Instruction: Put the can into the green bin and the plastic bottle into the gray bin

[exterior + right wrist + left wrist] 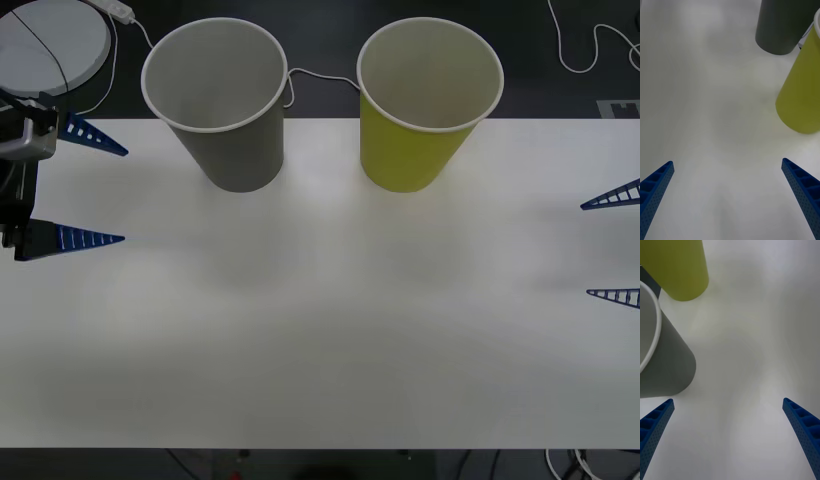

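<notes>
- The gray bin (217, 100) and green bin (425, 100) stood upright, side by side but apart, at the worktop's (320, 330) far edge.
- The left gripper (85, 185) hovered at the left edge, fingers spread.
- The right gripper (612, 245) hovered at the right edge, fingers spread.

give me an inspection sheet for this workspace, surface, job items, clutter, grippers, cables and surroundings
Surface: white table, bare in front of the bins.
Job's things: gray bin and green bin upright, side by side at the far edge, apart; insides look empty.
Clutter: nothing seen.
Grippers: left gripper at the table's left edge, open; right gripper at the right edge, open; both hold nothing.
Cables: white cable behind the bins.
Surroundings: dark floor; round white device at far left.
</notes>
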You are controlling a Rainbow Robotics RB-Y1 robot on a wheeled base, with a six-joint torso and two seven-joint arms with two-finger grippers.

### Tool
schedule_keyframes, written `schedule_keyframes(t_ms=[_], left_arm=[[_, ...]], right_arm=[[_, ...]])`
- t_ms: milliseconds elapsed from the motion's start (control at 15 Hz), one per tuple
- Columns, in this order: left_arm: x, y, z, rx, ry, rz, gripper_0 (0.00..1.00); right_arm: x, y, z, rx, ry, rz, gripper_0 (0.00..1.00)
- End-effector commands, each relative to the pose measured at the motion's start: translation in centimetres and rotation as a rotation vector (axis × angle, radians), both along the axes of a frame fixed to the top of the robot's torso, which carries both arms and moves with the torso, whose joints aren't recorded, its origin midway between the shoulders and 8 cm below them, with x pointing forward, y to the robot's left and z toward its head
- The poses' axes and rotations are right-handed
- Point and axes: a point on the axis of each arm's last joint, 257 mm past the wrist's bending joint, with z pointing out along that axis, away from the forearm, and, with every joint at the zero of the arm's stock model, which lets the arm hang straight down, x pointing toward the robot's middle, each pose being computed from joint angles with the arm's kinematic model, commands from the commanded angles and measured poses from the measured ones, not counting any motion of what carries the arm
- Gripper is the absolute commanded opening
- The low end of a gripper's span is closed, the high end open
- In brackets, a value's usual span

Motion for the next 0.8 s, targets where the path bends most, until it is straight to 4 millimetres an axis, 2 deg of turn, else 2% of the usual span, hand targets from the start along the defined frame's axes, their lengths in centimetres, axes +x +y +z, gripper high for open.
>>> schedule_keyframes(t_ms=[67, 333, 600, 800], left_arm=[[-1.3, 1.1, -2.0, 0.019, -0.003, -0.042, 1.0], [-2.9, 1.8, -3.9, 0.037, 0.009, -0.091, 1.0], [-4.5, 2.6, -4.3, 0.053, 0.04, -0.121, 1.0], [-5.0, 2.7, -4.6, 0.037, 0.059, -0.119, 1.0]], right_arm=[[0.0, 0.0, 0.0, 0.0, 0.0, 0.0, 1.0], [0.0, 0.0, 0.0, 0.0, 0.0, 0.0, 1.0], [0.0, 0.0, 0.0, 0.0, 0.0, 0.0, 1.0], [0.0, 0.0, 0.0, 0.0, 0.0, 0.0, 1.0]])
